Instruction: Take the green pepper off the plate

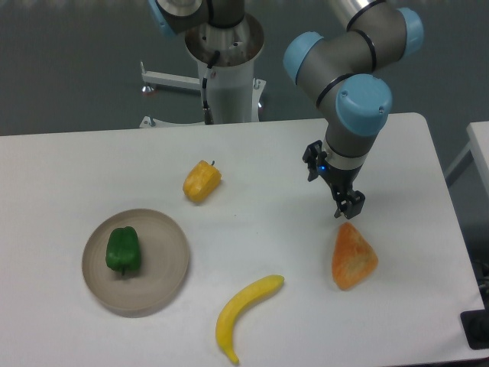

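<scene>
Nothing grasped yet: green pepper lying on the plate, left on the worktop. Hand well apart, above the orange piece, empty; fingers spread wide.

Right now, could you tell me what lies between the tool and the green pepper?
In the camera view, mostly bare table separates the tool from the green pepper; the yellow pepper sits just above that line, the banana below.
</scene>
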Available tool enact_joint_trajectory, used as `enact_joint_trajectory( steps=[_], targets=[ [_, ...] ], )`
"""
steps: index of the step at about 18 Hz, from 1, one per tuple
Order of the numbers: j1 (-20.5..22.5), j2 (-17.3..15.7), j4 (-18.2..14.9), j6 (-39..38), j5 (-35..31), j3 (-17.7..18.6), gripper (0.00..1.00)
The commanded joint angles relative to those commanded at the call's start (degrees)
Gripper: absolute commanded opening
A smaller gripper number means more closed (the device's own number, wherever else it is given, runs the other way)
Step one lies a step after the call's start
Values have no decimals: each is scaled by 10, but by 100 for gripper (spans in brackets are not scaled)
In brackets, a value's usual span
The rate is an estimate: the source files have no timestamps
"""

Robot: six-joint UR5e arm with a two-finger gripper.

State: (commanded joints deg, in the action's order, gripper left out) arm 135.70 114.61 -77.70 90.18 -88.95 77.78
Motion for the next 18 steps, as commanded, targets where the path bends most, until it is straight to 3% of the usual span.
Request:
enact_joint_trajectory(
  steps=[14,18],
  targets=[
    [3,4,0,-11,31,6,100],
    [-36,-1,1,-84,62,5,100]
  ],
)
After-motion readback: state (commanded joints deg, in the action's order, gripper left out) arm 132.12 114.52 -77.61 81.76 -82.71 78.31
